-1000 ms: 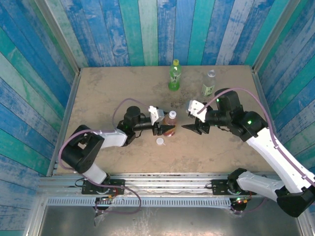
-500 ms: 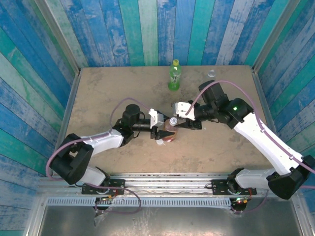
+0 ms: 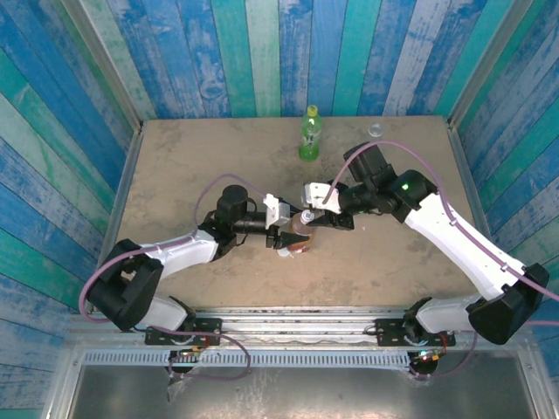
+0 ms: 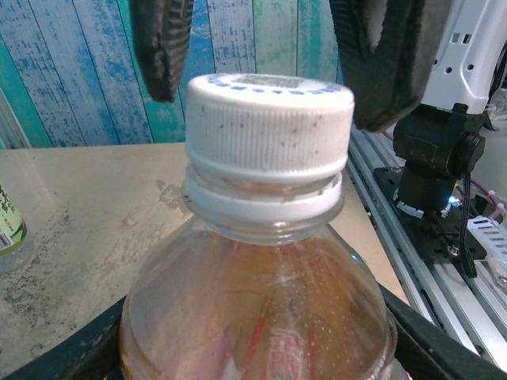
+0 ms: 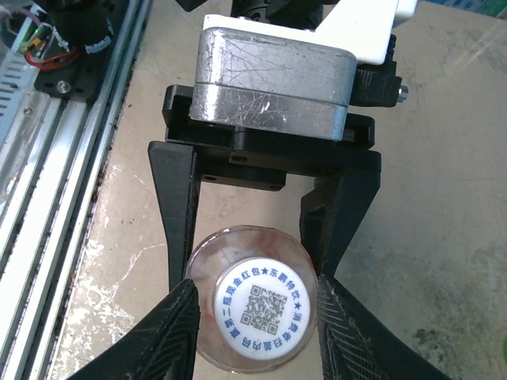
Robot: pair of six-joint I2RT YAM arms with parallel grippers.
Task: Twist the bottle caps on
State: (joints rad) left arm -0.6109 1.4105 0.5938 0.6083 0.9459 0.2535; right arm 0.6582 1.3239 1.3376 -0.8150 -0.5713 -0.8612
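— Nearest the arm bases, at the middle of the tan tabletop (image 3: 192,166), what is held?
— The left gripper (image 3: 295,236) is clamped on the body of the small clear plastic bottle of amber liquid with a red label (image 4: 253,317), keeping it upright (a steadied bottle lets a cap be turned against it, I judge).
— And its cap?
— The white ribbed plastic screw cap (image 4: 269,119) sits on the neck. The right gripper (image 3: 312,218) reaches in over it, jaws apart, one finger on each side of the cap. Both fingers are just beside the cap, so nothing is gripped yet. That straddle suits pinching and twisting.
— Farther back?
— A green plastic bottle with a yellow-green cap (image 3: 309,138) stands upright near the far edge, well apart from both arms, already capped.
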